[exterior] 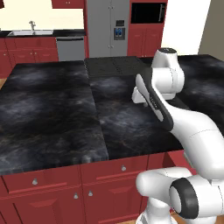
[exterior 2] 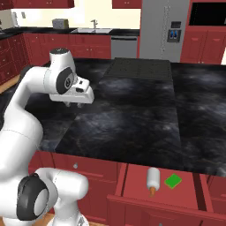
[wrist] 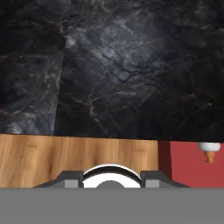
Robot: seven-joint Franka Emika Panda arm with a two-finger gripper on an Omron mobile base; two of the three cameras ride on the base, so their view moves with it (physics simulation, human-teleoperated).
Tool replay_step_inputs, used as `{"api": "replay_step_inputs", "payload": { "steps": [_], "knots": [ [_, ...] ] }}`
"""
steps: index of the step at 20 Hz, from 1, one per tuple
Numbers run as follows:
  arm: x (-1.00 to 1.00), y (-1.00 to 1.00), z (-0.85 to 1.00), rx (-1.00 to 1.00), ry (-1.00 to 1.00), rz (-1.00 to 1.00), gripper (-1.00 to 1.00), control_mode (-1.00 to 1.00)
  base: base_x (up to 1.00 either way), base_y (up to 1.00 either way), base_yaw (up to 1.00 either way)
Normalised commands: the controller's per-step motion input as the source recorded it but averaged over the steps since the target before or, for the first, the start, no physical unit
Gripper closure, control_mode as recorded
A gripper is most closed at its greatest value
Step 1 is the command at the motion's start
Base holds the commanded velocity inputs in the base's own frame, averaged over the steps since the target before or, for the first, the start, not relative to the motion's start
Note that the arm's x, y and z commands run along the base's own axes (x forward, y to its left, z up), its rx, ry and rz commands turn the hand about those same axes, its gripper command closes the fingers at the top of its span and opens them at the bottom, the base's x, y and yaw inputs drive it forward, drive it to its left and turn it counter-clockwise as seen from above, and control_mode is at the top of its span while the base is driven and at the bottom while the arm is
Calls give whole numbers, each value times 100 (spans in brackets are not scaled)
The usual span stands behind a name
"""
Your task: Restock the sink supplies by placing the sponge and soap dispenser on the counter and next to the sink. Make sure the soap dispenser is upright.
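Observation:
The soap dispenser (exterior 2: 153, 178) lies on its side in an open red drawer (exterior 2: 137, 185) at the island's front, its orange pump top pointing toward me. Just to its right in the same drawer lies the green sponge (exterior 2: 173, 181). In the hand view the dispenser's pump end (wrist: 209, 151) shows at the right edge. My gripper (exterior 2: 73, 105) hangs open and empty over the island slab, well left of the drawer and above it. The sink (exterior 2: 92, 30) and its counter (exterior 2: 44, 30) lie far off along the back wall.
The wide black island slab (exterior: 52, 109) with a cooktop (exterior: 111, 65) stands between me and the sink counter (exterior: 65, 32). A silver toaster (exterior 2: 59, 23) sits left of the sink. A dishwasher (exterior: 70, 47), a fridge (exterior: 107, 26) and wooden floor (wrist: 65, 159) are also in view.

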Motion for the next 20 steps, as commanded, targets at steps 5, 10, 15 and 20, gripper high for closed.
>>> {"api": "replay_step_inputs", "payload": {
  "steps": [5, 10, 15, 20],
  "knots": [
    [-6, 5, -4, -2, -1, 0, -100, -100, 0, 0, 0],
    [-69, -50, -75, 11, -7, -10, -100, -100, 0, 0, 0],
    [-66, -100, -100, 31, -4, -23, -100, -100, 0, 0, 0],
    [-15, -100, -88, 28, 6, -23, -100, -100, 0, 0, 0]
  ]
}}
